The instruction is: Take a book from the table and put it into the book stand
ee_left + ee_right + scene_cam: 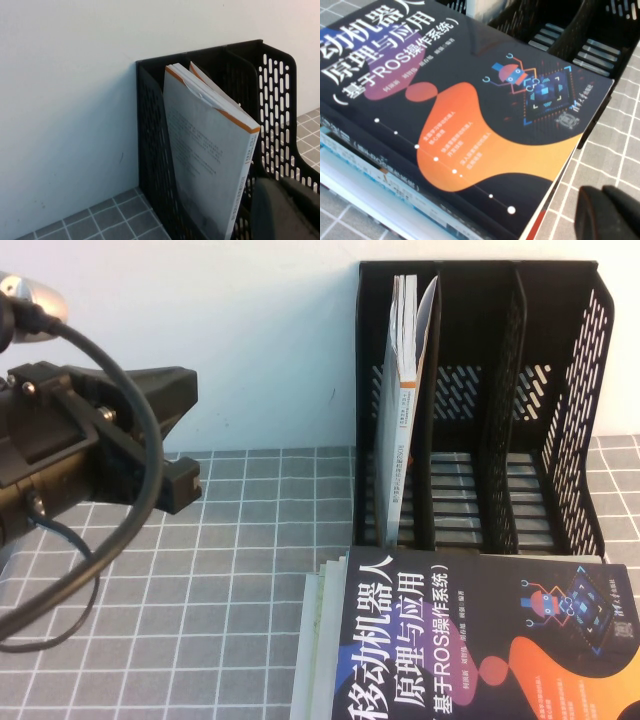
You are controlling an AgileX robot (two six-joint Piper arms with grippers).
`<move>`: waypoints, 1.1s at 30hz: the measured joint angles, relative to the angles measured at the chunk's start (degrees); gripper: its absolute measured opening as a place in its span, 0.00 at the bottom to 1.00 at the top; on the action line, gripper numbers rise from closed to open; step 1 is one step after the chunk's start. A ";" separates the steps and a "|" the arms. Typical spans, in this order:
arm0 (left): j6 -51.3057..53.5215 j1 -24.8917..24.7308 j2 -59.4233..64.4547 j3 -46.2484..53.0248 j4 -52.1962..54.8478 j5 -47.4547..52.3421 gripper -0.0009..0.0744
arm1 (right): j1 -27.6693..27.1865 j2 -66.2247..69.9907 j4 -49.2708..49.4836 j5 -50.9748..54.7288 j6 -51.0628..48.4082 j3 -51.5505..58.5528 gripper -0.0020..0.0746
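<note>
The left arm occupies the left side of the high view, raised above the table (240,570), a grey cloth surface with a white grid. The left gripper (182,483) sits at the arm's end, well apart from the book stand (560,420), with its jaws open and nothing held between them. Further right, the book stand, a tall black rack with three upright compartments and perforated walls, stands against the white wall. The book (402,390), pale-covered with an orange edge strip, stands upright in the stand's leftmost compartment, leaning slightly, its top pages fanned apart; the left wrist view shows it (207,155) resting against the compartment's divider. The other two compartments hold no book. In front of the stand, a stack of books lies flat on the table, topped by a dark navy book (470,640) with white Chinese characters. The right gripper (607,215) appears only as a dark shape in its wrist view, just beside that stack's corner; its finger state cannot be told.
</note>
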 joint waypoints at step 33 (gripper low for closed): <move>10.68 20.33 -53.79 53.00 -1.99 -1.16 0.01 | 0.00 0.00 1.93 0.00 -0.09 0.09 0.02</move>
